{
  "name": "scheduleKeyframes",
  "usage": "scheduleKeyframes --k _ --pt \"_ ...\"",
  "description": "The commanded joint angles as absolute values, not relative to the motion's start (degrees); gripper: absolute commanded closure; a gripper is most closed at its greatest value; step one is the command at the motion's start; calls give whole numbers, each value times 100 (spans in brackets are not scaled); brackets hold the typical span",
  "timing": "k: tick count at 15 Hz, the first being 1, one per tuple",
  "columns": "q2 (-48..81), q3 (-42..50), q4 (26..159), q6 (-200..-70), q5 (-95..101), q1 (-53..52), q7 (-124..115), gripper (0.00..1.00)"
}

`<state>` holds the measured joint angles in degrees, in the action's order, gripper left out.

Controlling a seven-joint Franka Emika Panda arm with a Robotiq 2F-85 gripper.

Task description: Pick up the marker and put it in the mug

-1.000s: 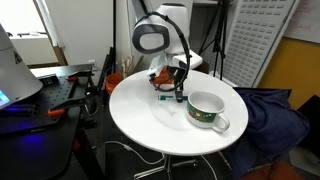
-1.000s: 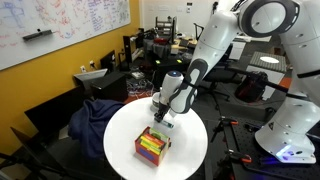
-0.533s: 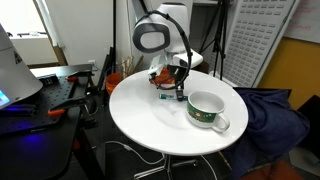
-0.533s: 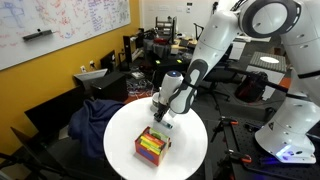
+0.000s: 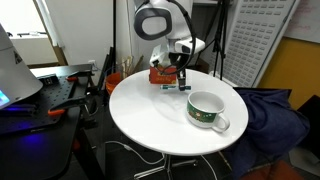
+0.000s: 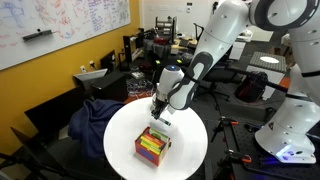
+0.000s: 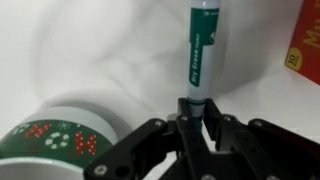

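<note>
Closest to the wrist camera, your gripper (image 7: 192,112) is reaching in from the bottom edge. Its two black fingers (image 7: 150,140) are pinching the marker (image 7: 199,55) by one end, closed tight against the barrel. The marker is running straight away from the jaws, up the frame. You are seeing a white barrel with green lettering, then a white end right at the top edge, so you cannot tell whether that tip is touching anything. Beyond it the white table (image 7: 100,50) is filling most of the view. The mug (image 7: 50,135) is showing at the lower left, only part of its white rim and its green band with a red and white pattern. The marker is being held outside the mug, off to one side of it. The orange-red box (image 7: 306,40) is peeking in at the upper right edge, on the other side of the marker from the mug.

In both exterior views the arm (image 5: 160,20) is bending down over the round table (image 5: 145,120). The gripper (image 5: 177,82) is hanging just beside the box (image 5: 160,75), and the marker is visible there in its fingers. The mug (image 5: 207,109) is standing upright nearer the table's edge, apart from the gripper, with its handle turned toward the rim. In an exterior view the gripper (image 6: 160,112) is hanging just past the box (image 6: 152,146), and you cannot make out the mug there.
</note>
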<state>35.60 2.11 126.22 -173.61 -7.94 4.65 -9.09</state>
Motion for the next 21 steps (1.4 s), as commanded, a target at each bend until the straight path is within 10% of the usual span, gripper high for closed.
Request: scheduleKeyframes --k 1,21 --pt "2928 572 13028 -17136 -698 39 -1006 95" --pt "2402 4647 13784 -17497 288 -3472 -3072 95"
